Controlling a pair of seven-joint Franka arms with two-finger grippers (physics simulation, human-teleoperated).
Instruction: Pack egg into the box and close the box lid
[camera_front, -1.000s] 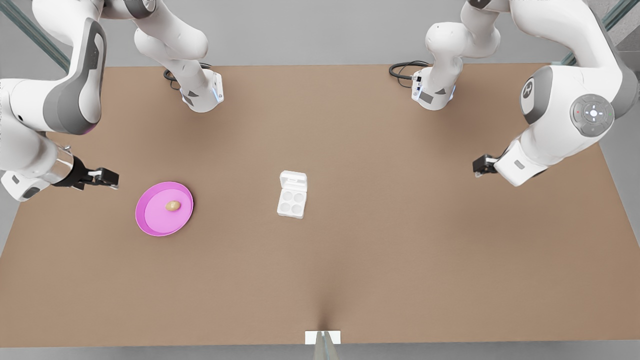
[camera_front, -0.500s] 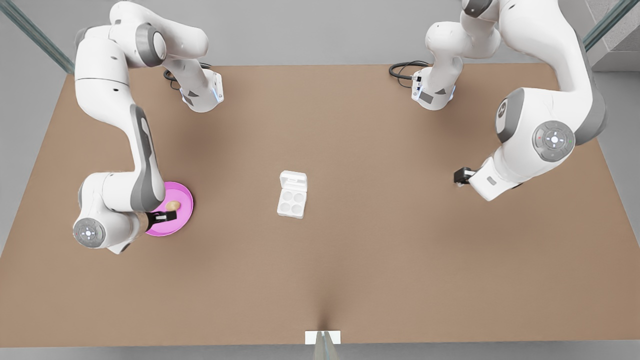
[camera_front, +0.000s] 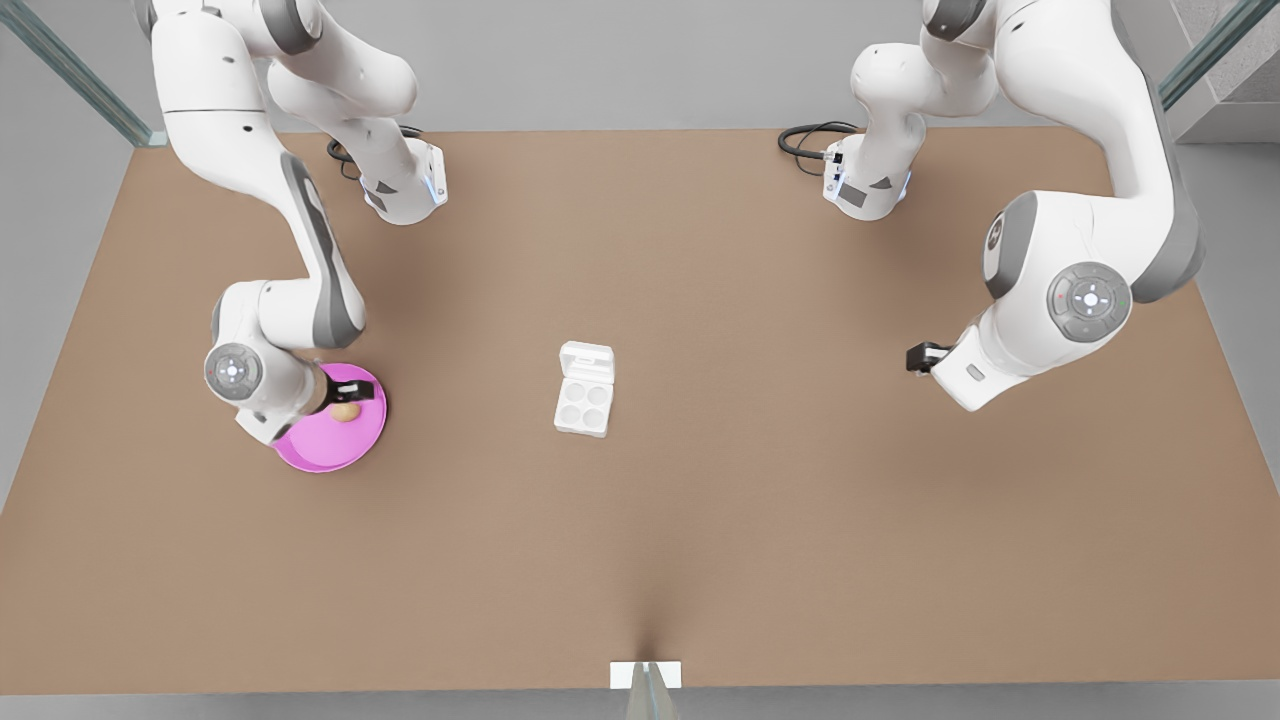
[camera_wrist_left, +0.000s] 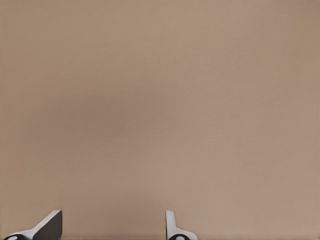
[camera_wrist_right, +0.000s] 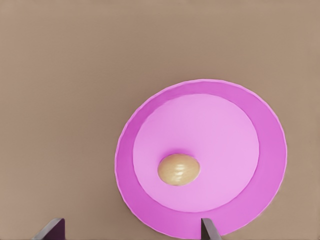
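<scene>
The right hand (camera_front: 345, 392) has swung in above the pink plate (camera_front: 305, 450), fingers spread, the egg (camera_front: 346, 411) just beneath. The left hand (camera_front: 915, 358) waits released, well apart from the box (camera_front: 583, 403); pickup looks next.

Front view: high, looking steeply down from the near edge of the brown rectangular table (camera_front: 700, 520), arm bases at the far side, whole tabletop in frame. Right wrist view faces straight down, close over the round pink plate (camera_wrist_right: 150, 135) with the small tan oval egg (camera_wrist_right: 179, 169) on it, same plate (camera_front: 330, 450) and egg (camera_front: 345, 412) at the front view's left. Left wrist view also faces down, at bare table (camera_wrist_left: 160, 100) only.
</scene>
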